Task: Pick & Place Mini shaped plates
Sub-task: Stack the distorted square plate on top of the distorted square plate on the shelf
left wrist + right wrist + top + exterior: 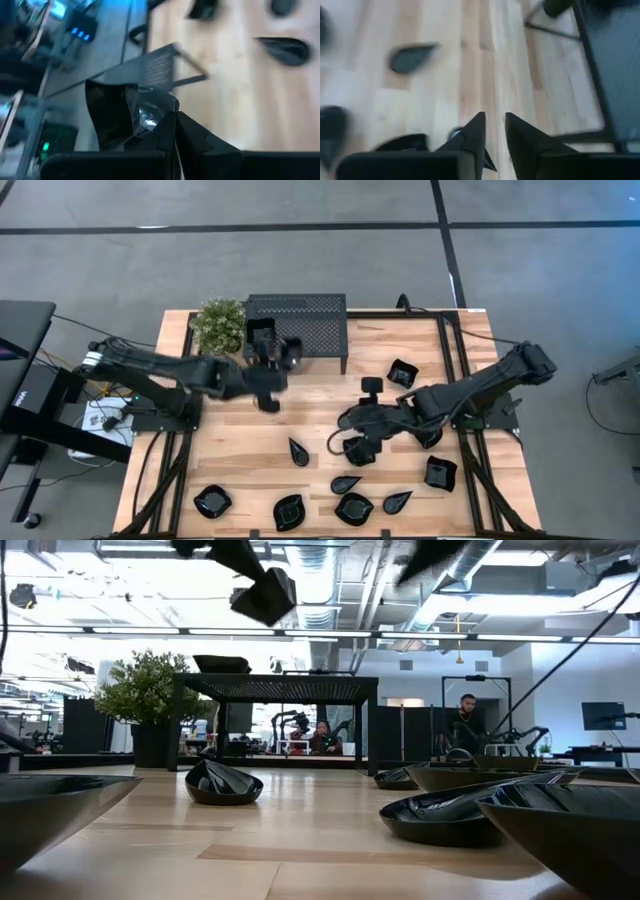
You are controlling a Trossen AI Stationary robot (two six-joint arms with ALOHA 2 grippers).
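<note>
Wooden bench [240, 435] carries scattered plates; left pincer [175, 145] is clenched on a square plate [117, 117], the stand [315, 320] just beyond. Right pincer [494, 132] hovers part-spread, nothing visibly held.

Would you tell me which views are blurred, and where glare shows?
Left wrist view: heavy motion blur, a bright glint on the square plate pinched by the left gripper. Right wrist view: blurred tabletop and leaf plate. Low view: nearest plates soft, ceiling lights glaring. High view: sharp except for the motion-blurred left arm, evenly lit.
</note>
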